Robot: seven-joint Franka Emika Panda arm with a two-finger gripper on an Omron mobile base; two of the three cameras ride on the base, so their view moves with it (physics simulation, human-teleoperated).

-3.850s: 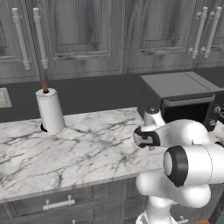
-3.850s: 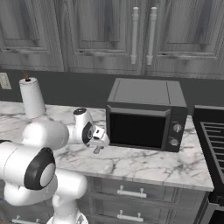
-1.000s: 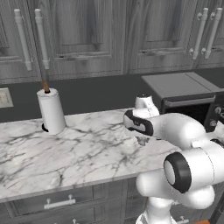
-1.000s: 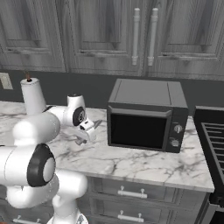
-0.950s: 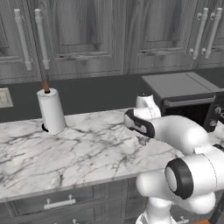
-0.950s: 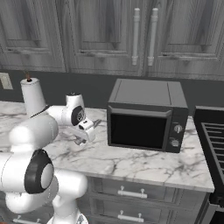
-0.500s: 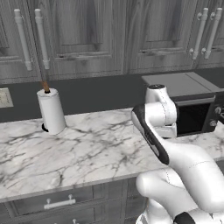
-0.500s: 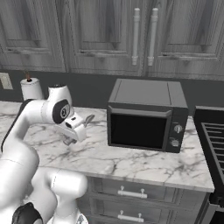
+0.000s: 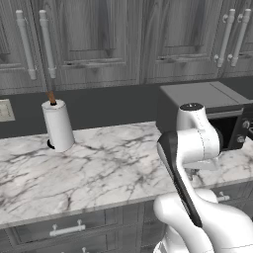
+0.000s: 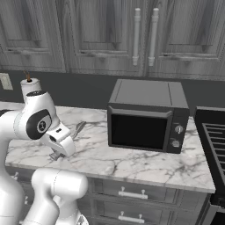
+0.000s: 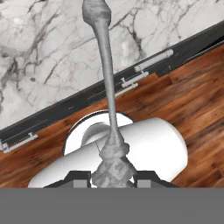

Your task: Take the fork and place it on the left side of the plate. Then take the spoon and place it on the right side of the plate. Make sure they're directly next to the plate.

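Spoon (image 11: 106,83) in end effector (image 11: 110,178) above marble counter (image 11: 43,57).

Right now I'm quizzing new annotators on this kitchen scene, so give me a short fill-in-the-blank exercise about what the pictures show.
1. The gripper is shut on the handle of a grey ____.
2. The paper towel roll stands upright on the ____ counter.
3. On that counter, against the back wall, sits a dark ____ with its door closed.
4. Past the counter edge, the hand view shows a ____ floor.

Missing words: spoon; marble; microwave; wooden
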